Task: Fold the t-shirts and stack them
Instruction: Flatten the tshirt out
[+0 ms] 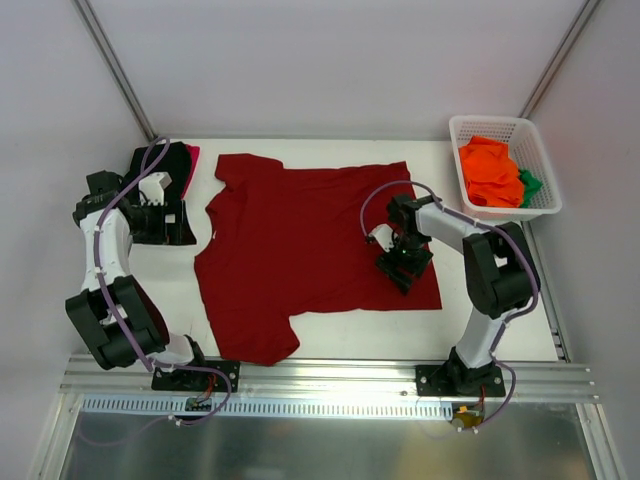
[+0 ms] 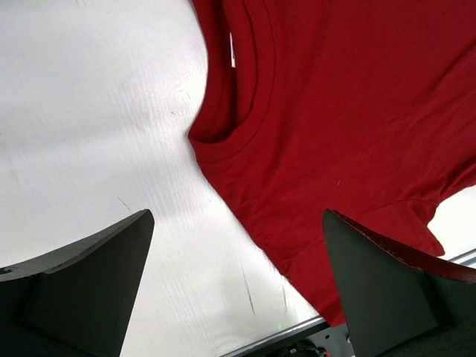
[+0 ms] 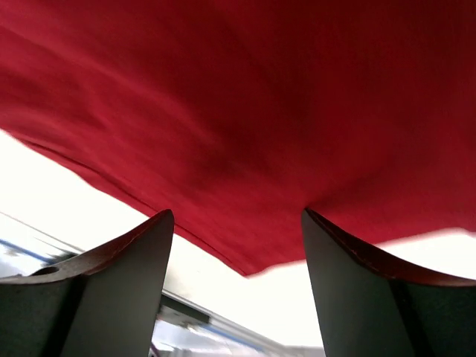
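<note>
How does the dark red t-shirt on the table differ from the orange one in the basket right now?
Pose: the dark red t-shirt lies spread out flat, sleeves and collar showing; the orange t-shirt is bunched in a heap.
Place: the dark red t-shirt lies on the table between the arms; the orange t-shirt sits inside the white basket at the far right corner.
Shared: both are plain cloth, and neither is folded yet.

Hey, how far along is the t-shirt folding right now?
Done, apparently: a black and bright red pile sits at the far left, partly hidden. In hand: the dark red shirt lies spread flat, unfolded; the right gripper is open over its hem corner, the left gripper open near the collar. Remaining: folding it, plus the orange shirt and green shirt in the basket.
</note>
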